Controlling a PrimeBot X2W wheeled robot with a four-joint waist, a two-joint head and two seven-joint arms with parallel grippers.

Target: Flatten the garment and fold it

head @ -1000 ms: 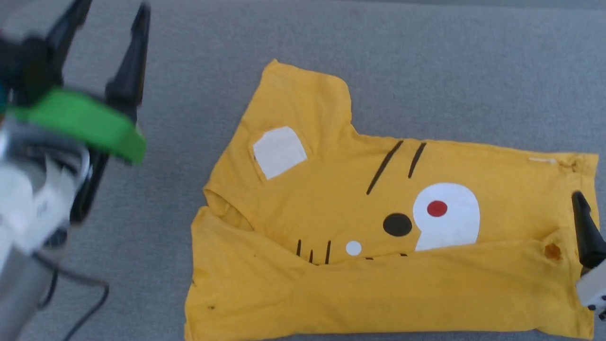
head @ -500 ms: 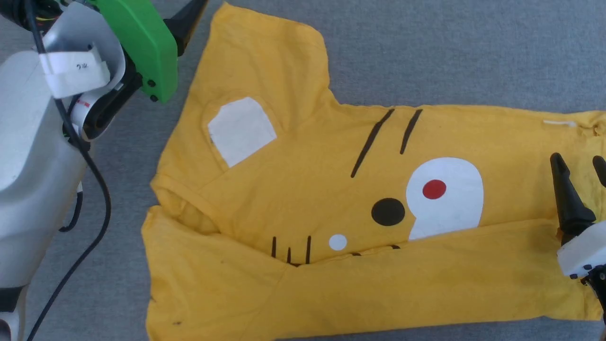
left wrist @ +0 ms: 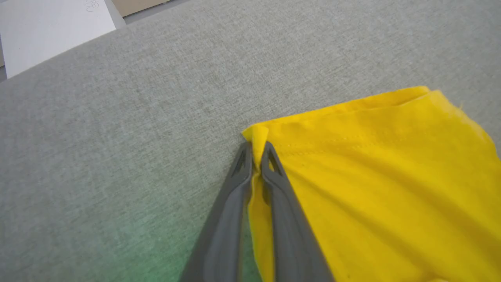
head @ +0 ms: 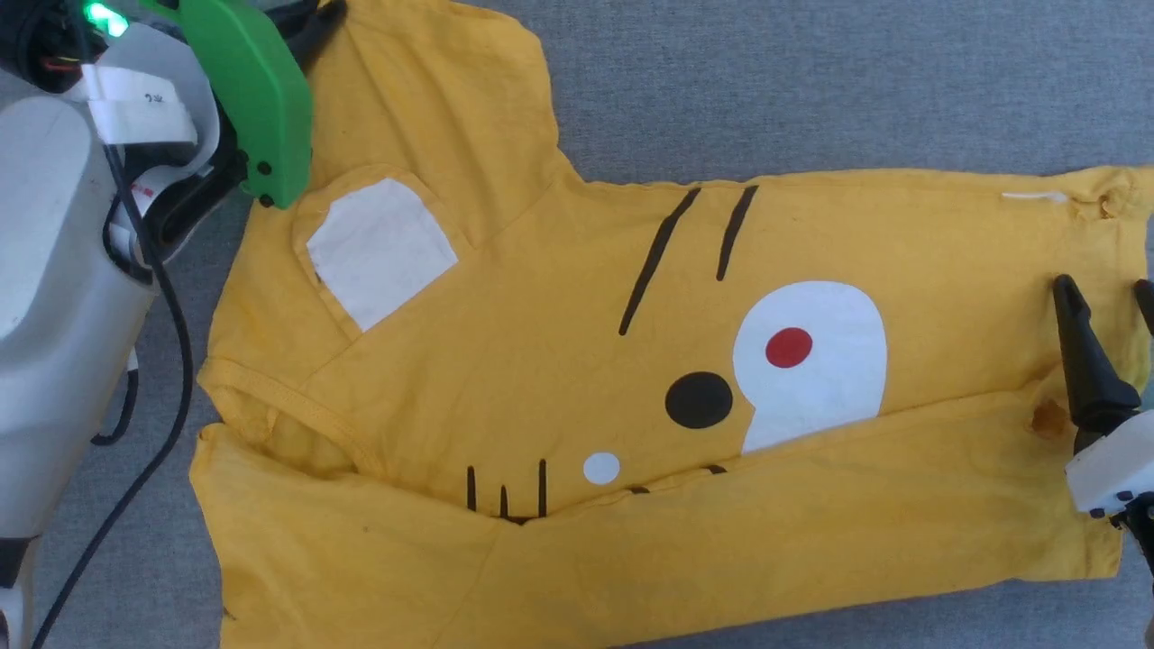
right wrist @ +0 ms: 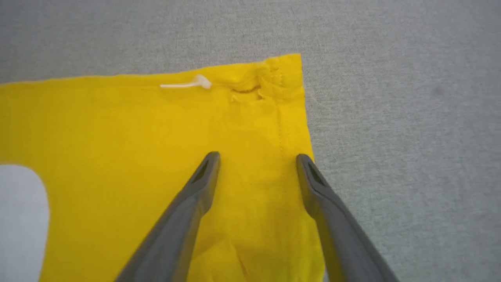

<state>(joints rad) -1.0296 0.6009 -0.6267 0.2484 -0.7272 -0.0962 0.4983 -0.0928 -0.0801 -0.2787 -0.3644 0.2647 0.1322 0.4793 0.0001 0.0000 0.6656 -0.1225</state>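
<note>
The shirt point(head: 577, 379) lies sideways on the grey surface point(head: 811, 81), neck end toward the robot's left and hem point(right wrist: 291, 117) toward its right. Its near long side is already turned up over the lower part of the face print point(head: 807, 361), so it looks to me part-way through the folding. The far sleeve point(head: 433, 81) sticks out flat at the far left. The left hand point(left wrist: 256, 147) is clenched on its outer corner, a small ridge of yellow cloth nipped between the two fingers right at the edge. At the other end the right hand point(right wrist: 258, 158) is released, fingers spread wide above the hem just inside the far corner, with nothing between them; I can't tell whether the tips touch the cloth. My guess is the far side comes over next. To do that well, the right hand ought to come down and close on the hem corner before anything is lifted. Then both hands should rise together, keep the far edge lightly taut so it doesn't sag, and carry it toward the near fold in one even sweep. The left pinch is thin and at the very corner, so a hard tug could slip it. The sleeve wants laying in flat, not bunched.
</note>
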